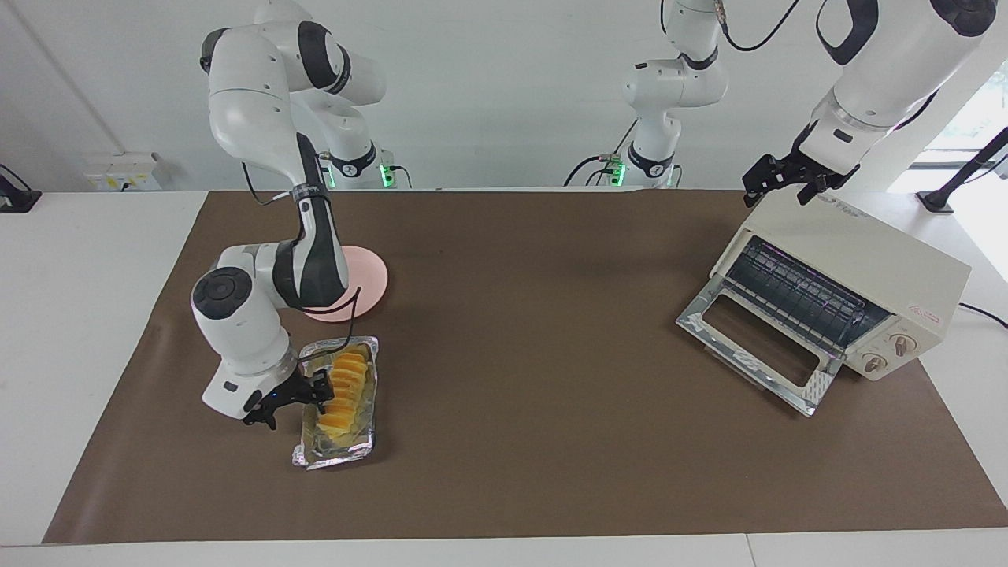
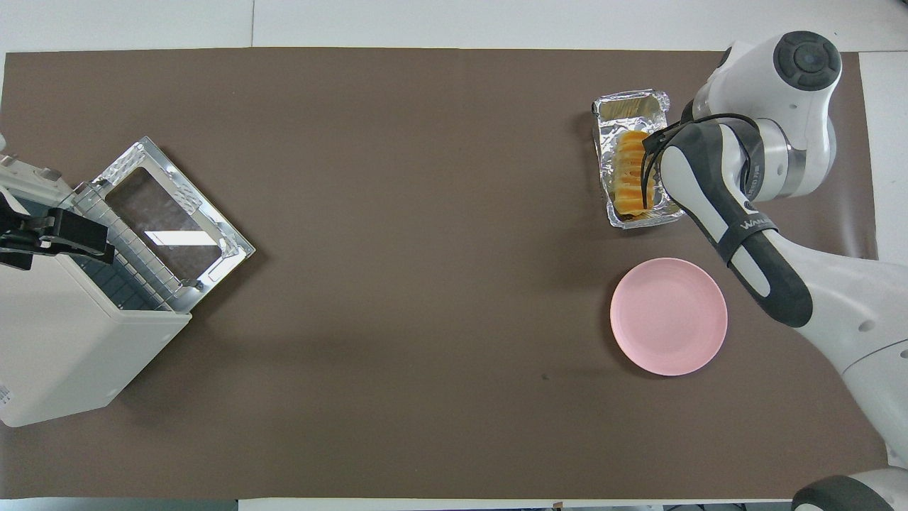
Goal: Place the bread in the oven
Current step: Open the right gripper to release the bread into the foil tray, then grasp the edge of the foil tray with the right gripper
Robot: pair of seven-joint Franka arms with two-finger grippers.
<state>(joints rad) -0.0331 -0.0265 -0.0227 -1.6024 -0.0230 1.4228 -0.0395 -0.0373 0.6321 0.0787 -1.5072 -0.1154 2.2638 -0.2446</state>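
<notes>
Table (image 1: 94,315) under brown mat (image 1: 535,441).

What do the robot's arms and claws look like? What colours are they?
Both arms are chunky white tubes with dark grey-black patches and round dark caps at the joints. The right arm has a thin black cable looping along it and a black band with small white lettering. The right gripper and left gripper are small black two-finger claws. Green lights glow at the bases.

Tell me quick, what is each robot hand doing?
Left end effector: open, holding nothing, above the oven.
Right end effector: open, holding nothing, beside the foil tray with the bread.
</notes>
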